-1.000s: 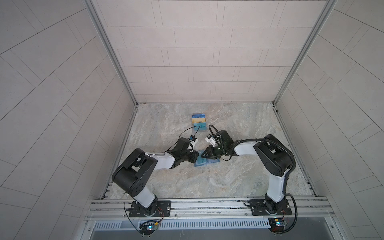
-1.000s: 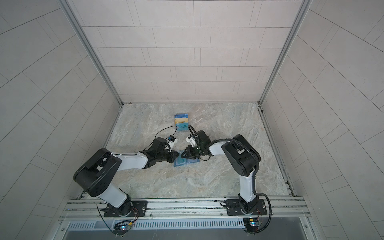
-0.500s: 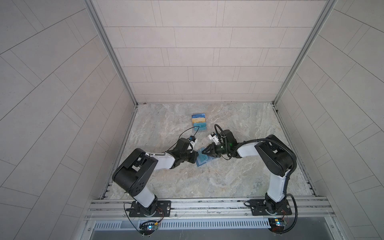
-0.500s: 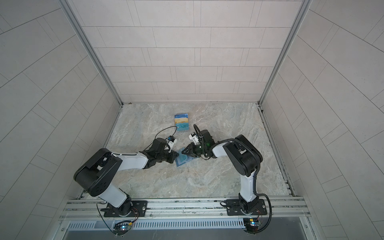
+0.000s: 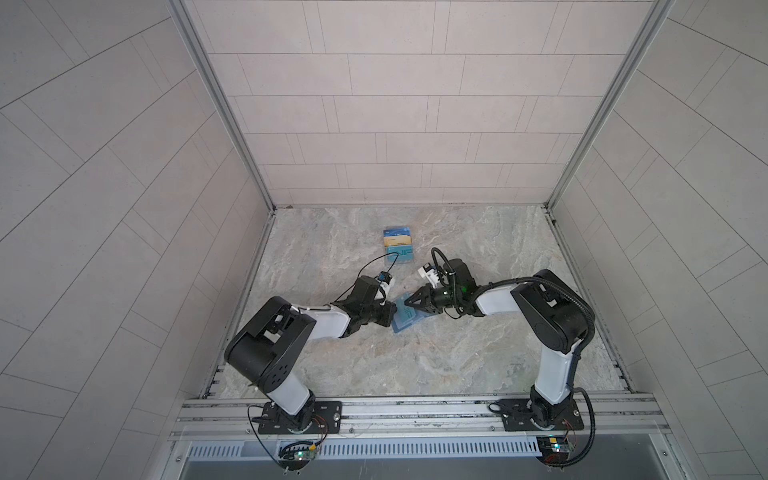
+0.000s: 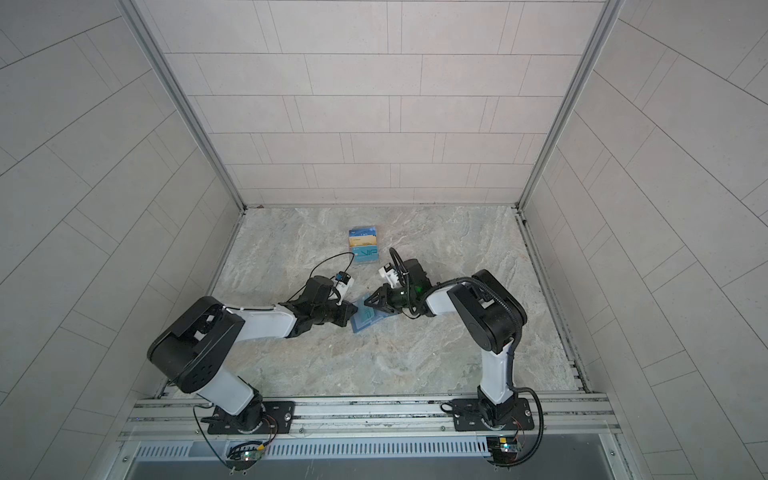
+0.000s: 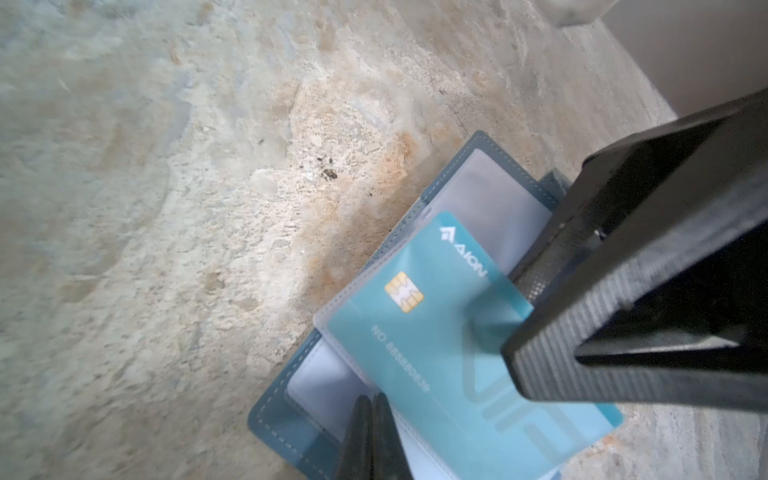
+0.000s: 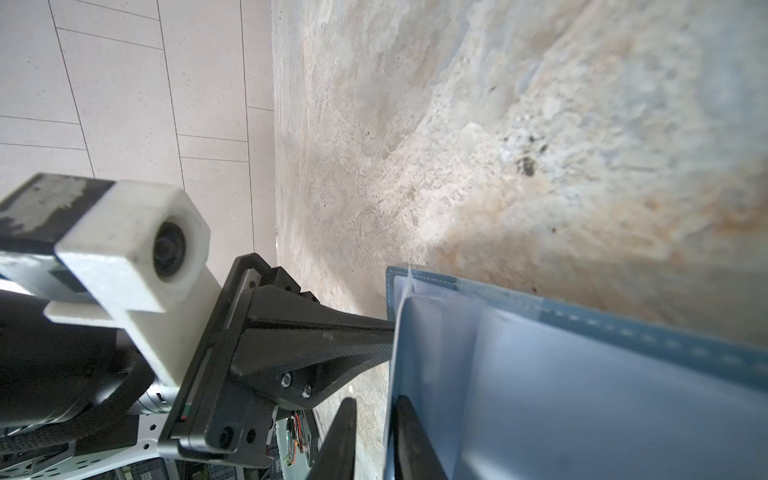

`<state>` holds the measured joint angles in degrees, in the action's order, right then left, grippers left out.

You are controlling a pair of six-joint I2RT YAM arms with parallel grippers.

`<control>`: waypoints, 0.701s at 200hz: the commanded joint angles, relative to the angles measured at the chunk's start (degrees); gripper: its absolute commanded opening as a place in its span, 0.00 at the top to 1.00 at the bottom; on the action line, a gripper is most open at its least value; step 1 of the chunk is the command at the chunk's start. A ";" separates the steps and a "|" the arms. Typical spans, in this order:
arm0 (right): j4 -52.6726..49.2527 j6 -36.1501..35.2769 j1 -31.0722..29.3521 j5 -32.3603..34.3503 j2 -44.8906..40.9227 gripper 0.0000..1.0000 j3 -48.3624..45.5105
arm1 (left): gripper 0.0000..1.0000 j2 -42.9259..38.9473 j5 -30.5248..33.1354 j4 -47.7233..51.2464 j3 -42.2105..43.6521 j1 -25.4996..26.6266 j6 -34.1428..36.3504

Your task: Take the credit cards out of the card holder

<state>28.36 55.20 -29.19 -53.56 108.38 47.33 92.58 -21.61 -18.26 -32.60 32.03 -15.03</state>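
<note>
Left arm (image 5: 324, 324) and right arm (image 5: 494, 301) alike: white shells between glossy black joints, bolted onto black base plates (image 5: 330, 411). Black tapering fingers (image 8: 316, 332) on the left gripper (image 5: 392, 310), two screw heads (image 8: 286, 380) behind the tips. White blocky camera housing (image 8: 129, 253) just behind, with a round dark lens. Ribbed black wedges on the right gripper (image 5: 410, 304), a green light (image 5: 458, 286) just behind. Thick corrugated black hose (image 5: 552, 284) along the right arm. Thin black wire (image 5: 374, 264) looping behind the left gripper.

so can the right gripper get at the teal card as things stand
Probably yes: the card holder lies open, nothing covers the teal card but its clear sleeve, and the right gripper sits at its edge, jaws slightly apart. The left gripper is shut at another edge.
</note>
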 commanded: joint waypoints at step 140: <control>-4.41 -2.10 -3.59 -1.33 3.35 0.70 3.14 | 1.00 -0.01 -0.10 6.67 2.71 0.58 0.14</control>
<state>24.84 53.34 -31.86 -53.60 110.26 48.97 92.18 -21.78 -17.74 -32.47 32.05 -14.98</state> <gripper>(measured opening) 0.288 0.040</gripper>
